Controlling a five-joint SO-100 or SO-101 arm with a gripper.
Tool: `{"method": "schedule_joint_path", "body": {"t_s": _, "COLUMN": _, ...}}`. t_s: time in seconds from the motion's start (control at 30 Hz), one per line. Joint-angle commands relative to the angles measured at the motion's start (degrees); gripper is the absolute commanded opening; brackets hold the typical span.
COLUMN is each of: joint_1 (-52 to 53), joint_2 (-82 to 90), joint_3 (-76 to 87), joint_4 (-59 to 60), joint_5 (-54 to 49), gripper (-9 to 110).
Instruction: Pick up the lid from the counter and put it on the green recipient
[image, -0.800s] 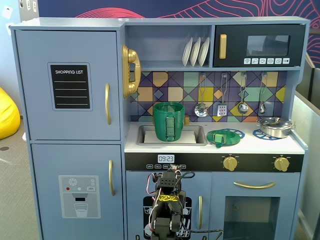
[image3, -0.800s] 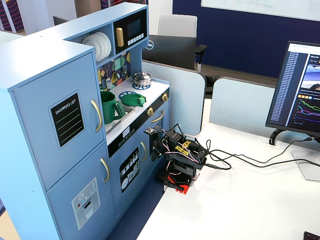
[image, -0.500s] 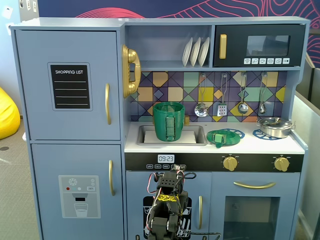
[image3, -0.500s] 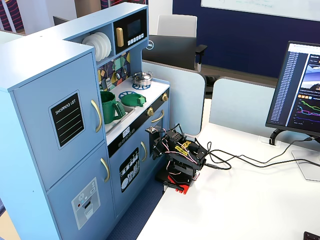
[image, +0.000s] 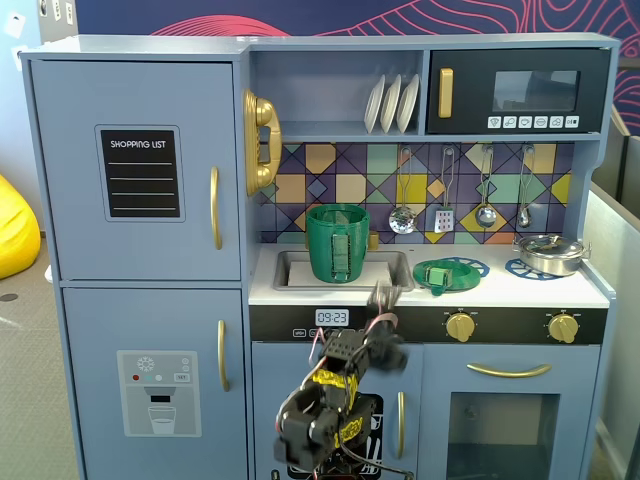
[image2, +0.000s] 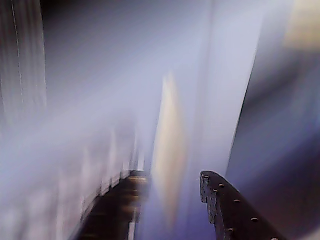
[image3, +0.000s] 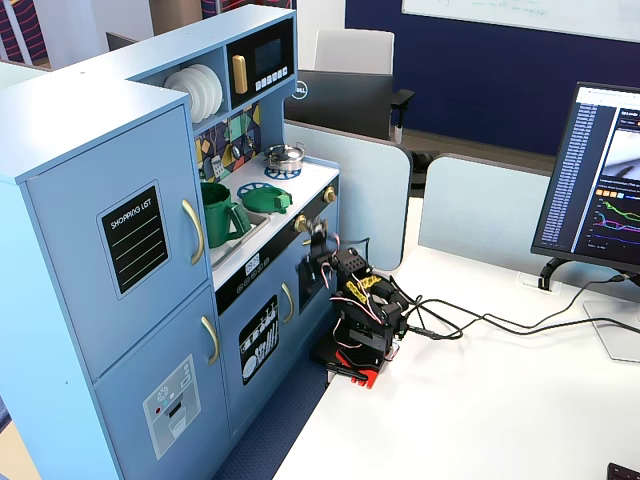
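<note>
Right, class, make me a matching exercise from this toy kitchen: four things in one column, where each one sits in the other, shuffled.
Things:
1. the green recipient
2. the lid
3. the steel pot
4. the white plates

Places:
A. on the shelf beside the microwave
B. in the sink
C. on the right-hand blue burner ring
D. on the left-hand blue burner ring

Pairs: 1-B, 2-D, 3-C, 4-A
</note>
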Motion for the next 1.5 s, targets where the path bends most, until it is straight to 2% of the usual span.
{"method": "schedule_joint_path", "body": {"t_s": 0.0, "joint_1": 6.24, "joint_2": -6.86, "joint_3": -14.5, "joint_4": -13.54, "joint_5": -1.32, "gripper": 32}}
{"method": "schedule_joint_path", "body": {"t_s": 0.13, "joint_1": 8.61, "joint_2": -8.7, "joint_3": -17.23, "joint_4": -17.67, "joint_5": 0.09, "gripper": 39}}
{"method": "schedule_joint_path", "body": {"t_s": 0.33, "joint_1": 8.26, "joint_2": -12.57, "joint_3": -17.31, "joint_4": -23.47, "joint_5": 0.53, "gripper": 37}}
{"method": "schedule_joint_path", "body": {"t_s": 0.67, "joint_1": 7.12, "joint_2": -28.92, "joint_3": -20.92, "joint_4": -37.88, "joint_5": -0.88, "gripper": 34}}
{"method": "schedule_joint_path", "body": {"t_s": 1.23, "joint_1": 5.1, "joint_2": -50.89, "joint_3": -36.12, "joint_4": -43.15, "joint_5": 0.26, "gripper": 29}}
{"method": "schedule_joint_path", "body": {"t_s": 1.37, "joint_1": 4.75, "joint_2": -53.7, "joint_3": -37.97, "joint_4": -43.59, "joint_5": -0.35, "gripper": 24}}
{"method": "schedule_joint_path", "body": {"t_s": 1.47, "joint_1": 4.04, "joint_2": -54.76, "joint_3": -38.23, "joint_4": -43.68, "joint_5": -3.87, "gripper": 0}}
